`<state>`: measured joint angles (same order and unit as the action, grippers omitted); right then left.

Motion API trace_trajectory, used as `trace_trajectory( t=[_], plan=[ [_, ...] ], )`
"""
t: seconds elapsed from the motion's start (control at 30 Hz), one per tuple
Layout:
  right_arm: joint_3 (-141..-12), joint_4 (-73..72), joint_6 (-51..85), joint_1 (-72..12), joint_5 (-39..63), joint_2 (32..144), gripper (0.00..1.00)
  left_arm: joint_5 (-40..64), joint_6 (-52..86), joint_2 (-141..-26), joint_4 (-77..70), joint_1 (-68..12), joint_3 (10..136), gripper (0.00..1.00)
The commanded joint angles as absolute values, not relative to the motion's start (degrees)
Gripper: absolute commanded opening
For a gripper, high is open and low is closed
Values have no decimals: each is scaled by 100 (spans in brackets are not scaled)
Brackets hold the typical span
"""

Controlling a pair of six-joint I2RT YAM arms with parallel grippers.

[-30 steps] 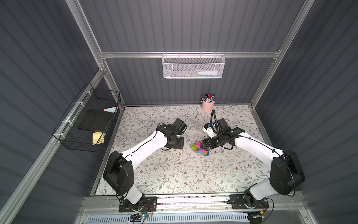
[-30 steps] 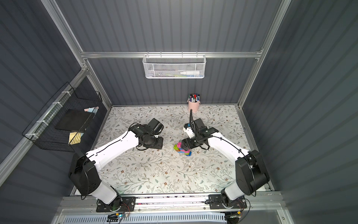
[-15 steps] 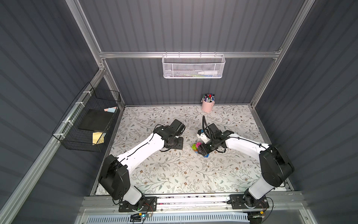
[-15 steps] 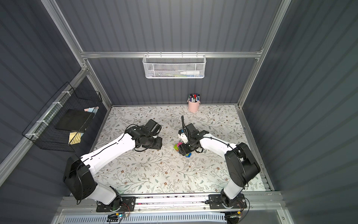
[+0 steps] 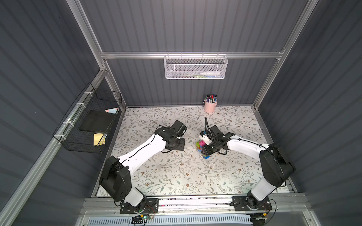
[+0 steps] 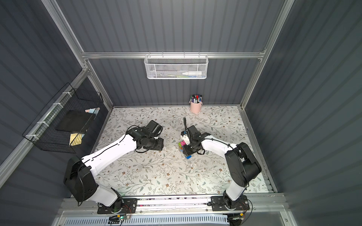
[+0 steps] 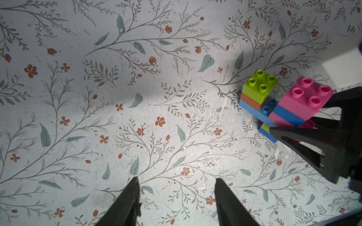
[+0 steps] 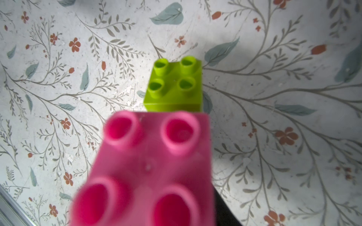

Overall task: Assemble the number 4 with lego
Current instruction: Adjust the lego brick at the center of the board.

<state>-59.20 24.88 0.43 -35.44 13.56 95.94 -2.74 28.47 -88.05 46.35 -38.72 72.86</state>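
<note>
- The desk (image 5: 176, 172) is a floral-patterned sheet. The number 4 (image 5: 201, 144) stands near its middle, on my right arm's side, studs up, and its lowest blue brick seems to rest on the surface.
- The number 4 looks fully built to me. It has a tall column (image 7: 290, 117) of pink, blue, pink, green and blue, a light-blue bar (image 7: 267, 109) crossing it, and a short stub rising from the bar's far end.
- My right gripper (image 5: 204, 150) grasps that column low down, with one finger against each flat side, as the left wrist view shows.
- My left gripper (image 7: 176, 180) hangs released and empty over bare desk, well apart from the bricks.
- I judge the step in hand to be handling the finished figure. I should press squarely on the flat faces and move it straight, without twisting, because a skewed squeeze could pop a joint or tip the tall stack.
- The light-blue bar sticks out sideways with nothing under its end, so I would bring the left gripper beside it only if the figure leans.
- The pink brick (image 8: 148, 166) caps the column and fills the right wrist view, blurred.
- The lime green brick (image 8: 174, 86) sits on the orange brick (image 7: 251, 100), which sits on the bar's end.
- The studs (image 7: 260, 72) are round, hollow-topped and glossy. This is hard plastic, and I expect it to be slippery under my grip.
</note>
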Motion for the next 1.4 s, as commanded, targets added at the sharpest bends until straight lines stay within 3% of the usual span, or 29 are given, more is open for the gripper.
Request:
trace_trajectory(
  t=[0.0,0.27,0.47,0.6,1.13,1.37],
  plan=[
    [-5836,2310,91,-3491,1750,9601,43,-211,2848,-8688,4623,-3819,7237,58],
    [-5905,2153,470,-3074,3515,10006,42,-108,2808,-8710,4540,-3775,7234,58],
    [-6062,2310,556,-2929,3875,10575,42,-48,2735,-8744,4535,-3731,7260,58],
    [-6015,2270,605,-2883,3834,10624,46,-44,2716,-8720,4544,-3701,7272,58],
    [-5997,2972,643,-2827,2525,10107,78,-26,2626,-8764,4545,-3599,7365,58],
    [-5837,3113,687,-2808,1918,9424,89,-177,2514,-8736,4376,-3564,7296,73]
  ],
)
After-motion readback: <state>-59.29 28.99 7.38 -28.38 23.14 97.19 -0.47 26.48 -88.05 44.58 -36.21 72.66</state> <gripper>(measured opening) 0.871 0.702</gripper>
